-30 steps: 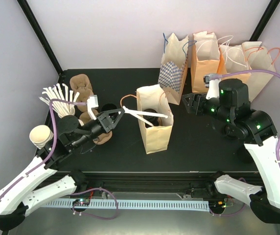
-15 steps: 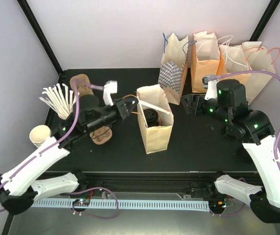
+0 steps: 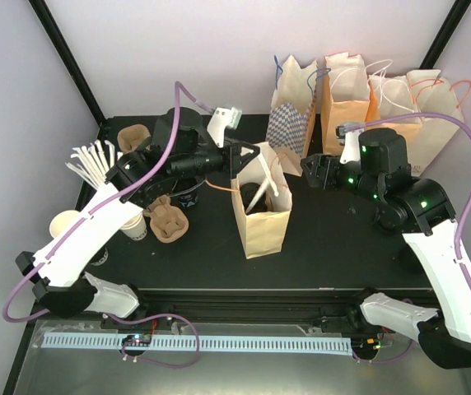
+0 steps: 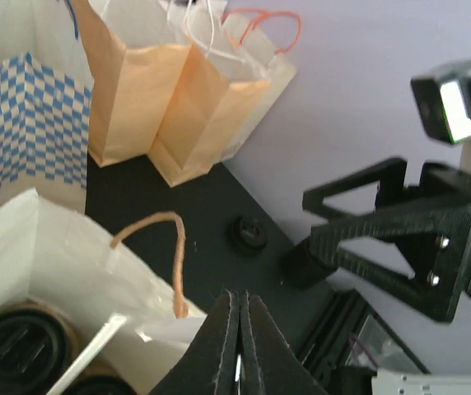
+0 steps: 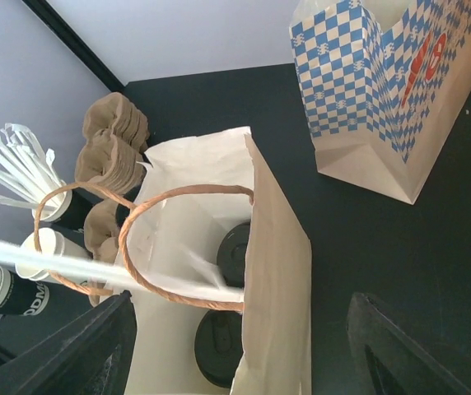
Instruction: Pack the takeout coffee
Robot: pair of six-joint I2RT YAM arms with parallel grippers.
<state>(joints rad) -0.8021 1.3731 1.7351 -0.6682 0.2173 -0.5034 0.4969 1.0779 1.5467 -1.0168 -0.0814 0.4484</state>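
Our left gripper [image 4: 238,298], shut on the straw [image 5: 95,265], seems to be dropping it into the bag [image 3: 260,226] beside the cups [image 5: 234,251]; next we let go, while the right gripper [image 3: 311,174] hangs open.

You see two arms, the left arm [image 3: 87,234] and the right arm [image 3: 450,263], white-shelled low down and black toward the wrists. A lilac cable [image 3: 466,156] trails along each. Green lights [image 3: 373,152] glow on the right one. The fingers [image 4: 400,220] are black triangular frames with silver screws [image 4: 442,242].
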